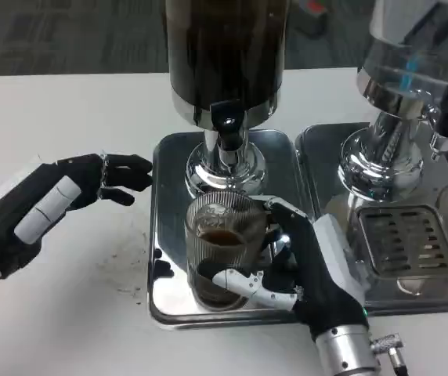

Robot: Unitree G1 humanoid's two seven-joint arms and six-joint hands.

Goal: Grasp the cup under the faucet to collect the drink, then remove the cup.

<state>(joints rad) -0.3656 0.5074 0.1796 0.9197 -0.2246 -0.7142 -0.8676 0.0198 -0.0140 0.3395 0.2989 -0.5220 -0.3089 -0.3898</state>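
Right robot hand (306, 266) is gripping the upright cup (222, 247), standing straight in front of the faucet (225, 125); left robot hand (48, 200) is idling open.

Dark cylindrical drink dispenser (225, 55): top cut by upper picture edge. Second chrome-and-glass dispenser (412, 86): cut by top and right edges. Ribbed clear glass cup (222, 247): centre, base showing below right hand's thumb. Left forearm cut by left edge.
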